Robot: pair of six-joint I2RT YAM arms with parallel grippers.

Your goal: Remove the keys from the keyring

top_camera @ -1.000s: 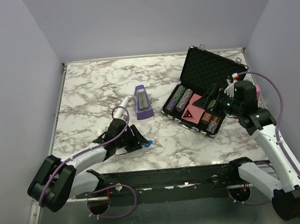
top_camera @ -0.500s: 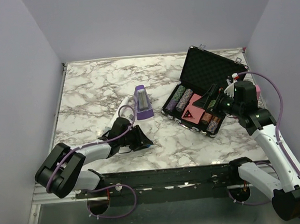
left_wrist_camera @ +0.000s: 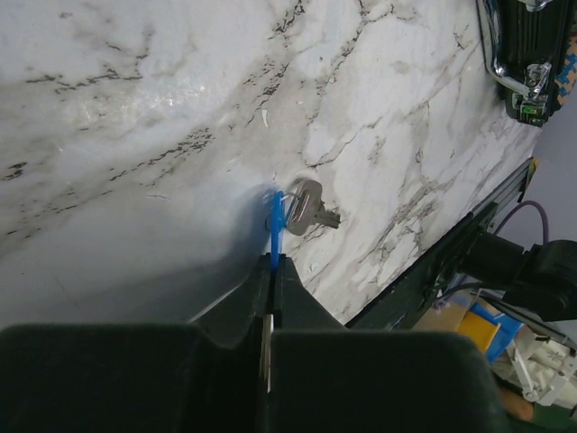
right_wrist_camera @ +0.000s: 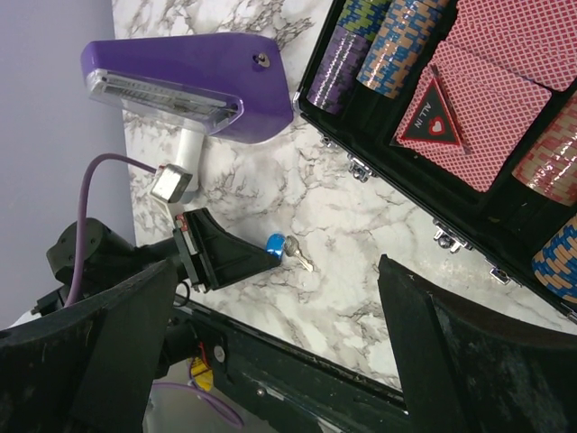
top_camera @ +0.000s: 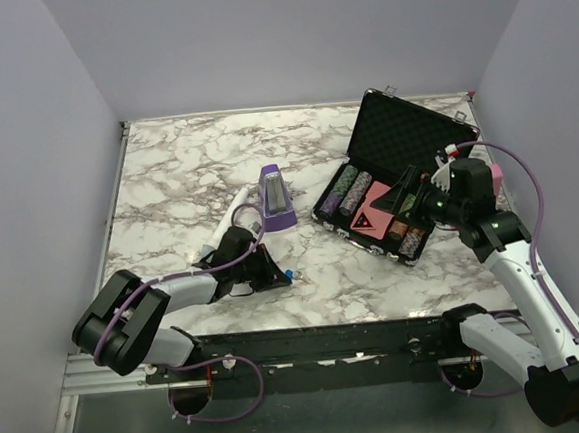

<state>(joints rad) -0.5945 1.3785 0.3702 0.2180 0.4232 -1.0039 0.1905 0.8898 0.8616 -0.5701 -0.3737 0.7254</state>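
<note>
Currently the left gripper (top_camera: pixel 272 270) lies low on the marble desk (top_camera: pixel 186 174), close to its near edge and left of centre. In the left wrist view its jaws are pressed together on a thin blue keyring (left_wrist_camera: pixel 275 225), seen edge-on. The small silver key (left_wrist_camera: pixel 306 204) lies flat on the desk just beyond the blue piece, joined to it at its rounded head, shaft pointing away to the right. The right gripper (top_camera: pixel 406 189) hangs above the open black case (top_camera: pixel 408 132) on the right side of the desk, jaws spread wide with nothing between them. Poker chips (right_wrist_camera: pixel 410 50) and red-backed cards (right_wrist_camera: pixel 491 108) fill the case. A purple metronome (top_camera: pixel 276 197) stands near the middle, with a white stick (top_camera: pixel 238 202) lying just to its left.
</note>
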